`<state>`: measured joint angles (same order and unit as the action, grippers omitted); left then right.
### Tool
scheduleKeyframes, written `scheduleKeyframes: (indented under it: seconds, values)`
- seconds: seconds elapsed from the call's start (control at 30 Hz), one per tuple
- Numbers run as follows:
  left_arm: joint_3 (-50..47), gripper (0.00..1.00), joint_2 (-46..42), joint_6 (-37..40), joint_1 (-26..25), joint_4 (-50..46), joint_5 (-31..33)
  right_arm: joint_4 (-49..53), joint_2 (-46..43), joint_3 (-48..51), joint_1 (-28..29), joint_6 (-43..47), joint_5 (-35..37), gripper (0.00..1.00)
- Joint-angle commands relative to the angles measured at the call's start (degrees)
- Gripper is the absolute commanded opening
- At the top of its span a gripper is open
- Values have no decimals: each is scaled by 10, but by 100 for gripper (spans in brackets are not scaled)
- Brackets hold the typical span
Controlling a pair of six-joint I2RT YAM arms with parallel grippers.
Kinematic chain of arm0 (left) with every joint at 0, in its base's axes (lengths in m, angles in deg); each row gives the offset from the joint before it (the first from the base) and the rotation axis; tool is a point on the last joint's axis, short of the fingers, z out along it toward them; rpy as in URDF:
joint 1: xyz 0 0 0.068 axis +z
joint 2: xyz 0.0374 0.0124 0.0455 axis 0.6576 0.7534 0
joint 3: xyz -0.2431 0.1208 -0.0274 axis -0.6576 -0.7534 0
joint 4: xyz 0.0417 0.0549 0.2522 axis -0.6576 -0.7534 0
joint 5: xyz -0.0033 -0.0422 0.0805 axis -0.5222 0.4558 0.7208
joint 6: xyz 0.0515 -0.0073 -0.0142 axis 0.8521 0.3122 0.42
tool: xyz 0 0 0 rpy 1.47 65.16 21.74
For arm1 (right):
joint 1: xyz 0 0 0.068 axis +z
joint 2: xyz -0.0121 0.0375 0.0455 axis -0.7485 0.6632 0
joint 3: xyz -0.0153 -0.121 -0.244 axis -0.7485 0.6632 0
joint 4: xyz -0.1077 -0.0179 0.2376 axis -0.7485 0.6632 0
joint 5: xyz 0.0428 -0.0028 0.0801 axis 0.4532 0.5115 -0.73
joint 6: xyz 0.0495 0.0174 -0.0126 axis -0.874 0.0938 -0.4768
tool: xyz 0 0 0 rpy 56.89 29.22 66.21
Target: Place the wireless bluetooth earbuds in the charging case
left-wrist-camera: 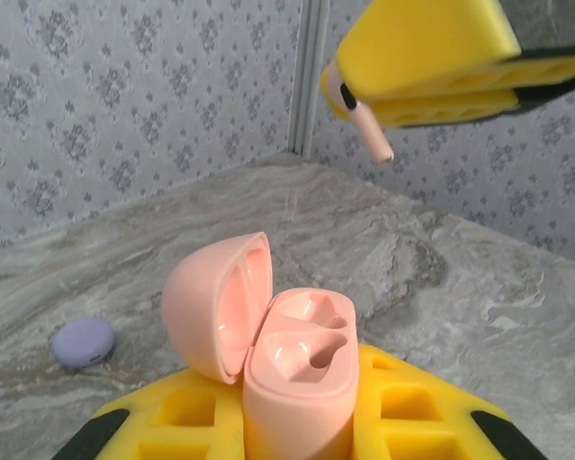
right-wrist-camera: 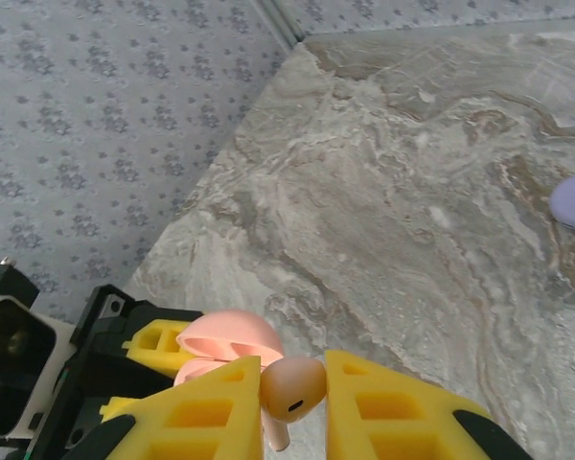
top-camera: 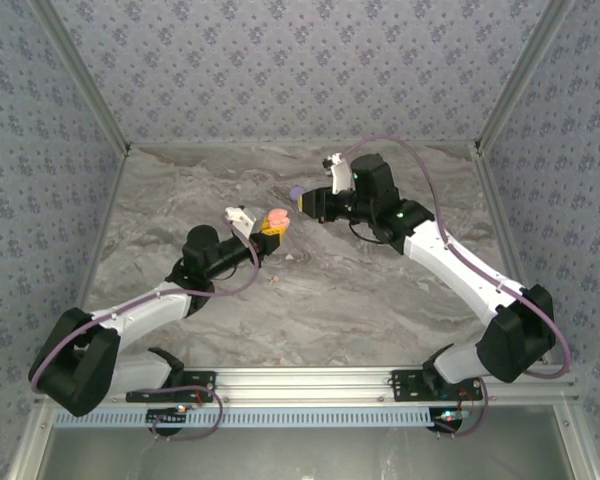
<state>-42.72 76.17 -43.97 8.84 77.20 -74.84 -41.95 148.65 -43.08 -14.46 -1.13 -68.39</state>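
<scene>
Earbud (right-wrist-camera: 292, 388), pink, is pinched by the right gripper (right-wrist-camera: 293, 374) above the open pink case (left-wrist-camera: 297, 364), itself clamped in the left gripper (left-wrist-camera: 297, 424). Lavender case (top-camera: 297, 190) lies toward the tabletop's (top-camera: 380, 300) far edge.

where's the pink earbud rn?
Right wrist view: the earbud is pinched between the right fingers, close to the open case held in the left fingers.
</scene>
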Motion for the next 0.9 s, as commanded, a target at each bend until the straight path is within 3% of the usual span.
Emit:
scheduleKeyframes:
  seconds: [0.0,0.87]
  values:
    - [18,13,-16,-16,-8,54,-21,-13,-13,-22,10,15,-14,20]
    - [59,13,-23,-29,-23,29,-13,-25,-8,-40,47,29,-24,20]
